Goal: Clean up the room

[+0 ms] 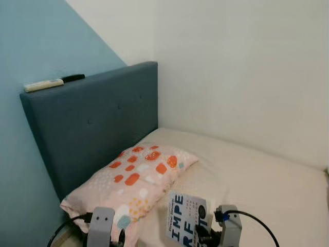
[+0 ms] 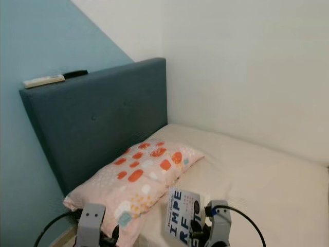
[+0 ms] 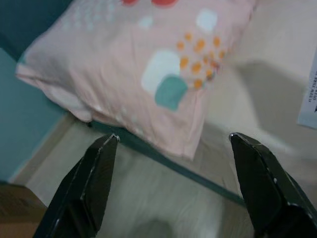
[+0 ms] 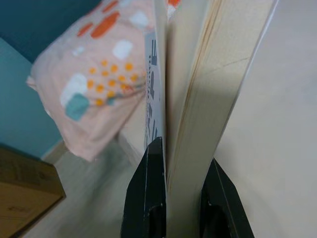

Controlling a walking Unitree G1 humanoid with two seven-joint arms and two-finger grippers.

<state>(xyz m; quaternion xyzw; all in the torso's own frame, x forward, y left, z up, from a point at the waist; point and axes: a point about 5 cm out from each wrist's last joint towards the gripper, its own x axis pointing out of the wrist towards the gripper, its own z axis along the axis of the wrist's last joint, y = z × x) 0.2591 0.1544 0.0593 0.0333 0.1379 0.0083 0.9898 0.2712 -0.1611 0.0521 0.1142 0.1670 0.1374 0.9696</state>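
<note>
A white book [image 1: 186, 217] with large blue letters on its cover stands upright at the bottom of the head views, above the near part of the bed [image 1: 257, 170]. My right gripper [image 4: 181, 196] is shut on the book [image 4: 198, 84], one black finger on each side of its page block. My left gripper [image 3: 173, 188] is open and holds nothing; it hangs over the floor beside the bed, just below the corner of a pink pillow [image 3: 143, 59]. The pillow [image 1: 139, 180], with orange and teal patches, lies against the dark blue headboard [image 1: 97, 123].
A white remote [image 1: 43, 85] and a black pen-like object [image 1: 73, 78] rest on top of the headboard. A teal wall rises behind it, a white wall beside the bed. A brown cardboard box [image 4: 25, 188] stands on the wooden floor [image 3: 148, 198] next to the bed.
</note>
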